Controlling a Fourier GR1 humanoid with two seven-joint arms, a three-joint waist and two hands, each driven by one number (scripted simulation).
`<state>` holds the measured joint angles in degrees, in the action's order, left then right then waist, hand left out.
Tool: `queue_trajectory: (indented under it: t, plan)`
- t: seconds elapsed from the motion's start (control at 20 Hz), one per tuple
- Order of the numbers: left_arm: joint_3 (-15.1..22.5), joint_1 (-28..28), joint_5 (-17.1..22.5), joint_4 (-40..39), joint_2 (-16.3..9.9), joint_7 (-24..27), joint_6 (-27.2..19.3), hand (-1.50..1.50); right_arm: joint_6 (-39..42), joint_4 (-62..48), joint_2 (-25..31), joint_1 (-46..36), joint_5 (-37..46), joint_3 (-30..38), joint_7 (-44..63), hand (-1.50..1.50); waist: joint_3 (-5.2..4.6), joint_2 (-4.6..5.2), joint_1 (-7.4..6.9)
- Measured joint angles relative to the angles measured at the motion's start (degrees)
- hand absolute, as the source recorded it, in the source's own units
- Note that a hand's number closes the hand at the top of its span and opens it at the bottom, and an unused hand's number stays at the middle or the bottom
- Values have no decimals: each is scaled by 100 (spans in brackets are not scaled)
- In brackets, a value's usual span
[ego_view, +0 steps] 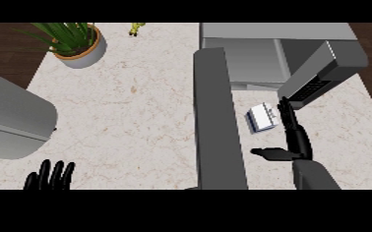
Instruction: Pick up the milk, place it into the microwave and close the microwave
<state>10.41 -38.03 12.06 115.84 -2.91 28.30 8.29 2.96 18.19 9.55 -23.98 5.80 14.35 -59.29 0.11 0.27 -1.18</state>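
- While the milk lies on the bench before the open microwave, nothing is held by the spread right hand beside it.
- Grasping, placing and door closing are judged outstanding.
- Left hand is rested open, far from the microwave.

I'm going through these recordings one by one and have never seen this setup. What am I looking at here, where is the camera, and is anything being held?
The camera sits at a humanoid robot's head, looking steeply down on a marble counter. The right hand is open, fingers straight, beside a small milk carton; nothing is held. The left hand rests open at the lower left edge. The grey box at the top is the microwave, and the long grey slab is its open door. A potted plant stands top left.
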Motion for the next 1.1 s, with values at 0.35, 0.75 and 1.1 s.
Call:
queue_trajectory:
  t: [0.35, 0.75, 1.1]
  plan:
    - [83, -74, -50, -90, 7, 114, 15, -150, 7, -369, -101, -302, 37, 16, -74, -150, 1, 4, -8]
    - [159, -218, -77, -148, -44, 340, 105, -150, -140, -580, -143, -553, -94, 225, -64, 150, 3, 15, -35]
    - [-45, -193, 126, -184, -158, 390, 239, -150, -821, -577, -184, -759, 53, 233, -61, 150, -4, 19, -62]
